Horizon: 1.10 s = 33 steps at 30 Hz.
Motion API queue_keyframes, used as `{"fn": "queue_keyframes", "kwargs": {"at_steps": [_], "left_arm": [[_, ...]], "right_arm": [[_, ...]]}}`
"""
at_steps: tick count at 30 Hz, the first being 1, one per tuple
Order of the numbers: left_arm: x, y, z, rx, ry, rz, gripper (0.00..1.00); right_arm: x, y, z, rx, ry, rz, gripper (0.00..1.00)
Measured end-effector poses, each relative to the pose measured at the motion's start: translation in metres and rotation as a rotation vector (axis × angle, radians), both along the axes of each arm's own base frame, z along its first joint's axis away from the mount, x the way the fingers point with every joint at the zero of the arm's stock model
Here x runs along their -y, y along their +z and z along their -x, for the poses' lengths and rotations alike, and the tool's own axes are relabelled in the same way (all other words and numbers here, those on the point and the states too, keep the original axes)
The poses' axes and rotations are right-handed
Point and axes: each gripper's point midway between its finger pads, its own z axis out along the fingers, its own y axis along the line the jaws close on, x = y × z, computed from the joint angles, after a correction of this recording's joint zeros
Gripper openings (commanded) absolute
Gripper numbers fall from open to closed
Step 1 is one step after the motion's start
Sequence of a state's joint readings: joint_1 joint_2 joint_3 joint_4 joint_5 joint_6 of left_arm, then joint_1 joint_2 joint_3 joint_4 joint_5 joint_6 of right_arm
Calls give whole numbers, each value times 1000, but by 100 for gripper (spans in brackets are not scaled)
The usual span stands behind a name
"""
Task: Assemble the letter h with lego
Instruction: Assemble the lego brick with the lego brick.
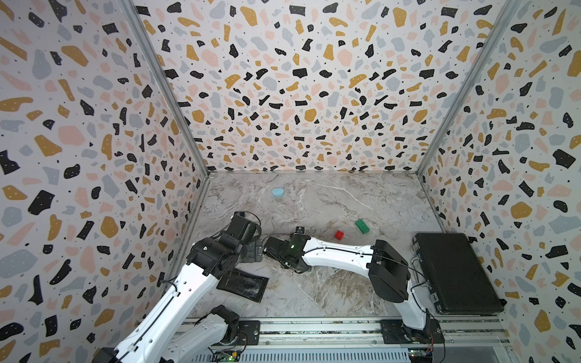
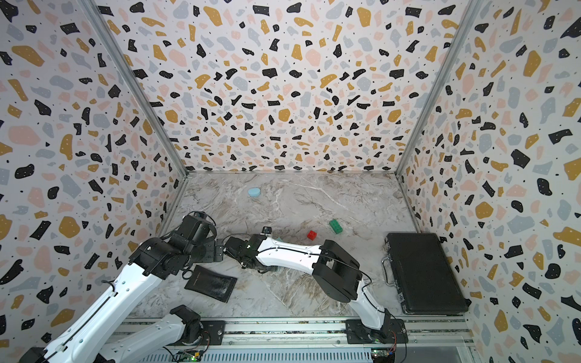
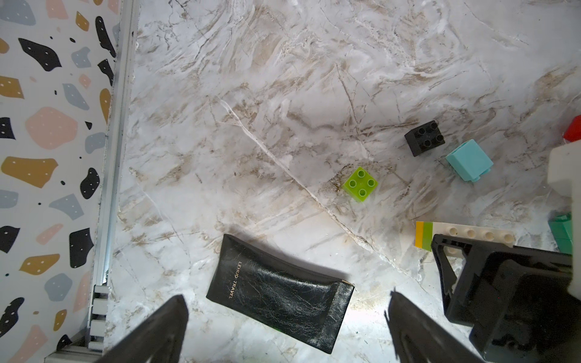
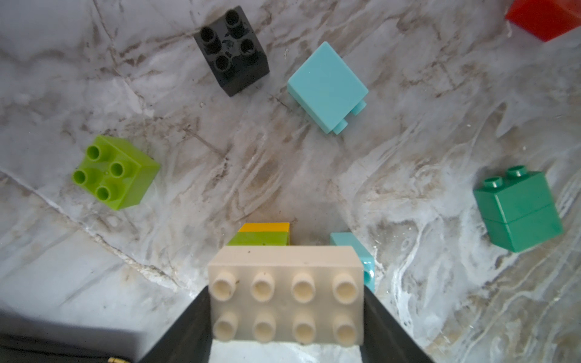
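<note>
My right gripper (image 4: 286,314) is shut on a white eight-stud lego brick (image 4: 286,294), one finger on each short end. Lime and yellow bricks (image 4: 264,234) are stacked beneath it, and a light blue brick (image 4: 355,251) touches its side. Loose on the marble lie a lime brick (image 4: 114,173), a black brick (image 4: 232,50), a tipped light blue brick (image 4: 327,86), a dark green stack (image 4: 518,209) and a red brick (image 4: 540,17). My left gripper (image 3: 287,317) hangs open above a black pouch, holding nothing. It is beside the right gripper.
A black leather pouch (image 1: 243,284) lies near the left wall. A closed black case (image 1: 456,272) fills the right side. A pale blue oval lump (image 1: 278,191) sits far back. A red brick (image 1: 339,234) and a dark green brick (image 1: 362,226) lie mid-table.
</note>
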<state>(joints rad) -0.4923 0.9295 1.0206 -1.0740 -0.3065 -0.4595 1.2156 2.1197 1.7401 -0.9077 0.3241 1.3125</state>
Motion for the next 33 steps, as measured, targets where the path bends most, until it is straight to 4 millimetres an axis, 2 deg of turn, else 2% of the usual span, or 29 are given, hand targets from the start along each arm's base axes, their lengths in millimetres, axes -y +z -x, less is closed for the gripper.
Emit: {"fn": "queue_keyframes", "kwargs": {"at_steps": [10, 18, 27, 33], "left_arm": [[-5, 2, 1, 8, 13, -16, 99], [-5, 1, 3, 2, 11, -16, 99], [-4, 0, 3, -2, 6, -10, 99], [-4, 0, 3, -2, 6, -9, 99]], "right_arm": [[-10, 0, 2, -19, 35, -19, 4], [-14, -3, 2, -13, 45, -40, 11], [-19, -4, 2, -8, 68, -66, 14], [-19, -4, 2, -6, 84, -60, 32]]}}
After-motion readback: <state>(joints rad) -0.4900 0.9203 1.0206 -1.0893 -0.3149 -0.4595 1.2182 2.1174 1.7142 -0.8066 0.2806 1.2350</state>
